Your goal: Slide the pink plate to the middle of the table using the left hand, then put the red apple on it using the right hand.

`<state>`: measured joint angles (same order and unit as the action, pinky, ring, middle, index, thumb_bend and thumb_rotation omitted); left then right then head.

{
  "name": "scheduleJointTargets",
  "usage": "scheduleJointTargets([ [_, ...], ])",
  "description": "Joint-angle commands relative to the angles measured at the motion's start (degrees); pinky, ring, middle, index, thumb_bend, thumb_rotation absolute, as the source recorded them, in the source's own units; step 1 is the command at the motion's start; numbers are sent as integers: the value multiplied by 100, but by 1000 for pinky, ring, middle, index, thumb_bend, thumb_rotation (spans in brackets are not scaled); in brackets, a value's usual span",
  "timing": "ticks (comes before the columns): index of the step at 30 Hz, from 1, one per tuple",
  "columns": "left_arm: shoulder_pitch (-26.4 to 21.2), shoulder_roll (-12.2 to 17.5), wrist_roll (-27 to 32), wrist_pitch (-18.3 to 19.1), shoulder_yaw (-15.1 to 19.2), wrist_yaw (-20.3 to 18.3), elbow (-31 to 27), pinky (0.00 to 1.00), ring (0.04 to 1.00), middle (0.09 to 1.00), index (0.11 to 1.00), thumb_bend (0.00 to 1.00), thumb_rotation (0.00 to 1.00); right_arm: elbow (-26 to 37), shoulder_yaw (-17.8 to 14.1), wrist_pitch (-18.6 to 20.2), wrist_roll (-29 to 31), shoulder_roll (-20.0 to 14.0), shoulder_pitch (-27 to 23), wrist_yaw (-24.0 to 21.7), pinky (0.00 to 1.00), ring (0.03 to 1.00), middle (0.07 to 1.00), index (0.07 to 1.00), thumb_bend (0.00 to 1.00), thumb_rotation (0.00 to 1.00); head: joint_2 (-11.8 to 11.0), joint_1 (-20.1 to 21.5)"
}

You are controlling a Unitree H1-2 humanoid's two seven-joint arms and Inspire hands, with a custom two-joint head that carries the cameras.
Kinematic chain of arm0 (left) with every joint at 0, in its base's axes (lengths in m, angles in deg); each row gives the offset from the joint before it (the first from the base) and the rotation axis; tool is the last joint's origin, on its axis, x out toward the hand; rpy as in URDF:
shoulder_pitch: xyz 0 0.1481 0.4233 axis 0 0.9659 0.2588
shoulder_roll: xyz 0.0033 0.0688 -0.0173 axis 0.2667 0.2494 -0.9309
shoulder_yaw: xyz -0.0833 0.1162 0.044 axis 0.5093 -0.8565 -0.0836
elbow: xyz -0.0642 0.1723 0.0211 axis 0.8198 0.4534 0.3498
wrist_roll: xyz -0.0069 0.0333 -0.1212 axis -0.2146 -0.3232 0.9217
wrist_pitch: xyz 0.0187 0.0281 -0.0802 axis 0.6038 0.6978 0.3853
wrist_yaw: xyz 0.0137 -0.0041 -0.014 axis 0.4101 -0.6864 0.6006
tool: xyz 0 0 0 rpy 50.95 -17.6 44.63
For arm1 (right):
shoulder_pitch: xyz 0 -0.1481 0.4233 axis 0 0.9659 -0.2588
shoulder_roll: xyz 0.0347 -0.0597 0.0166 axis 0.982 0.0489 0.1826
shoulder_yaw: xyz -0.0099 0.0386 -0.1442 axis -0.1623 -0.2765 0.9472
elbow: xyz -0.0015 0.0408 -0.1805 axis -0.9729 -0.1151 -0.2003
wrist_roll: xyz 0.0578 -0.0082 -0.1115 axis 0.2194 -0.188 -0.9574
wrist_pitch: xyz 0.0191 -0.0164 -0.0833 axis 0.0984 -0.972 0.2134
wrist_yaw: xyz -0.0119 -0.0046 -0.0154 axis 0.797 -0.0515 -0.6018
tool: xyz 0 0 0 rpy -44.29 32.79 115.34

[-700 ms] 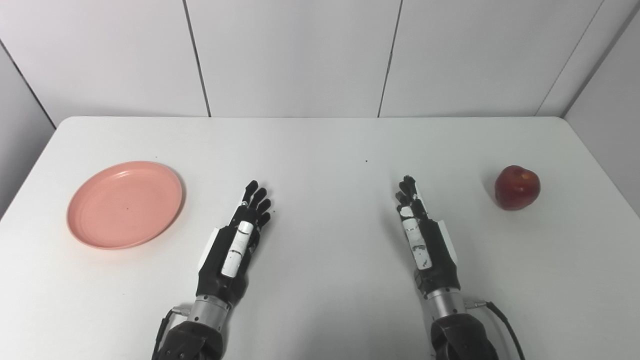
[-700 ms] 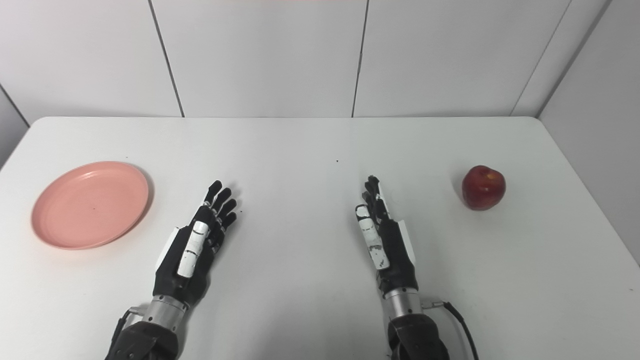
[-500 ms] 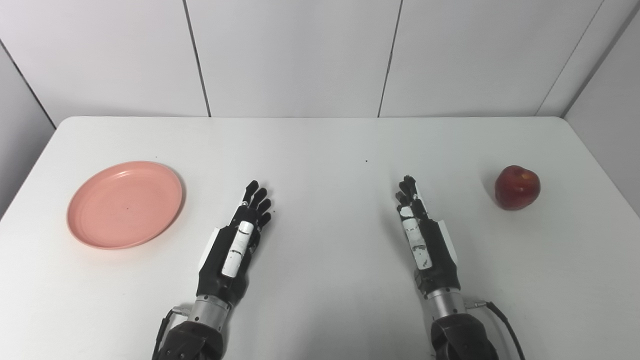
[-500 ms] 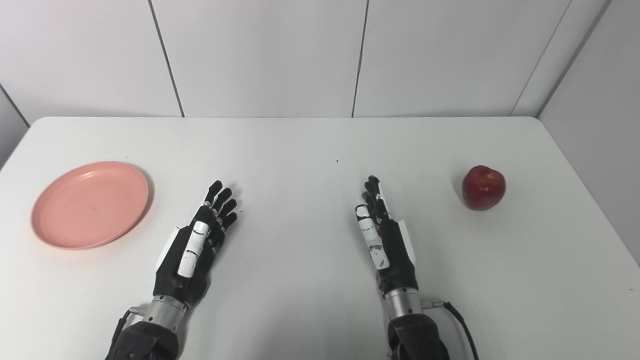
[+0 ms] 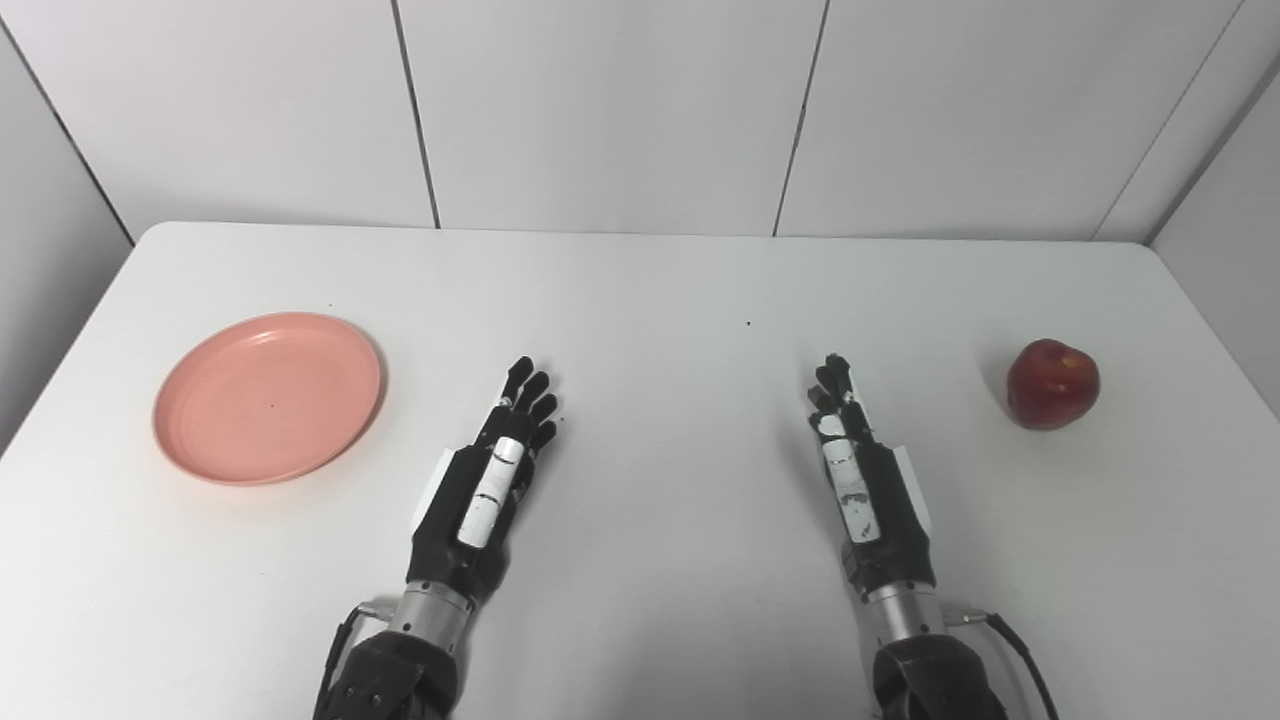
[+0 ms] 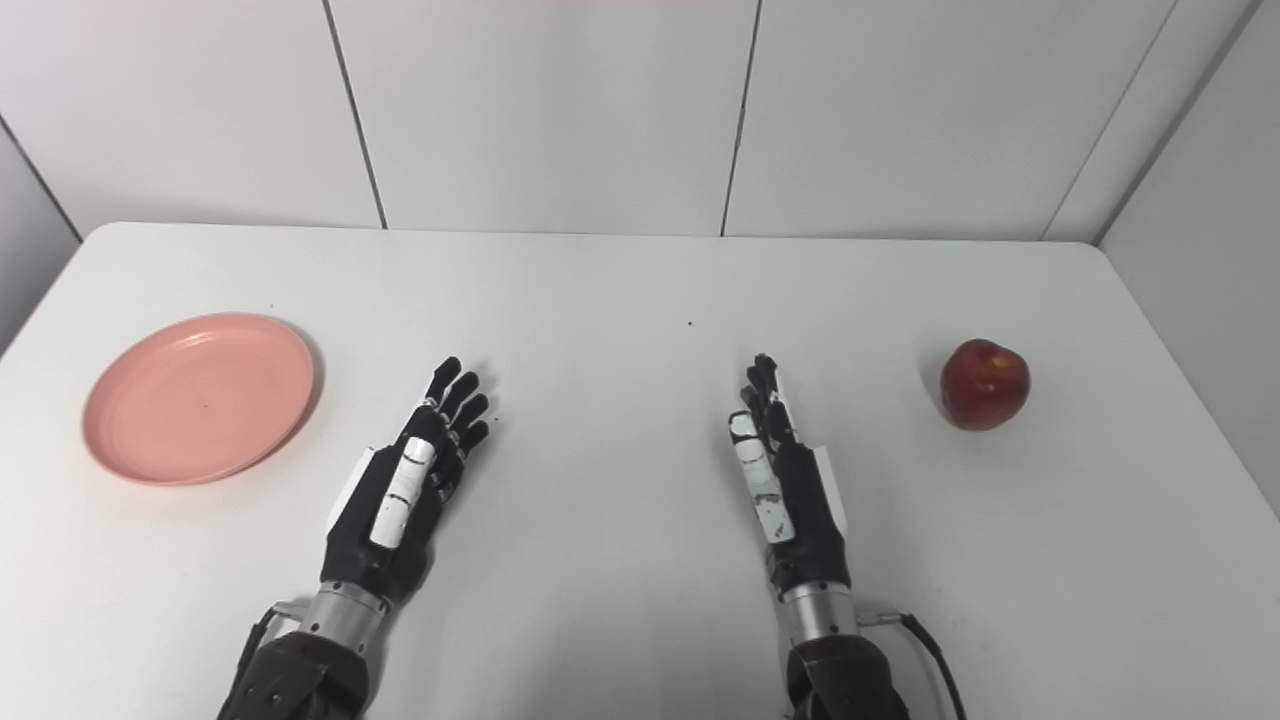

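A pink plate (image 5: pixel 268 396) lies flat on the left side of the white table (image 5: pixel 650 290), with nothing on it. A red apple (image 5: pixel 1052 384) stands near the right edge. My left hand (image 5: pixel 490 485) rests over the table to the right of the plate, well apart from it, fingers stretched forward and holding nothing. Over the right half, my right hand (image 5: pixel 860 480) is also open with straight fingers, a clear gap left of the apple. Neither hand touches an object.
White wall panels (image 5: pixel 610 110) rise behind the table's far edge. A small dark speck (image 5: pixel 748 323) marks the tabletop between the hands. A cable (image 5: pixel 1015 645) trails from the right wrist.
The whole picture has shifted slightly right, so the camera moved. The hands, plate and apple keep their places relative to each other.
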<state>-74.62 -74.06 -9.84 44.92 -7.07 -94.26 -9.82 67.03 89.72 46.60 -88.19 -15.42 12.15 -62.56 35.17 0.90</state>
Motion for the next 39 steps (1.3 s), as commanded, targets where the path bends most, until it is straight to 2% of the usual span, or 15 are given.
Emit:
scheduleJointTargets([
  [1, -72, -96, -146, -221, -82, 23, 63, 983, 984, 998, 989, 618, 847, -355, -65, -387, 98, -77, 125, -120, 1000, 985, 994, 1000, 697, 937, -107, -222],
  [9, -88, -283, -340, -291, -255, 91, 312, 944, 961, 976, 966, 719, 786, -584, -205, -640, 363, -248, 151, -304, 1000, 1000, 1000, 1000, 713, 933, -458, -872],
  [15, -83, -334, -559, -297, -352, 139, 373, 943, 956, 971, 963, 720, 824, -724, -247, -798, 526, -331, 137, -440, 1000, 1000, 1000, 1000, 697, 938, -564, -1119],
  [30, -91, -352, -654, -343, -337, 188, 416, 947, 954, 963, 955, 741, 838, -713, -257, -807, 558, -330, 147, -500, 1000, 1000, 1000, 1000, 678, 939, -595, -1159],
  [39, -173, -372, -257, -144, -208, 82, 149, 935, 948, 966, 957, 723, 793, -758, -258, -838, 579, -304, 130, -506, 1000, 1000, 1000, 1000, 644, 937, -636, -1305],
])
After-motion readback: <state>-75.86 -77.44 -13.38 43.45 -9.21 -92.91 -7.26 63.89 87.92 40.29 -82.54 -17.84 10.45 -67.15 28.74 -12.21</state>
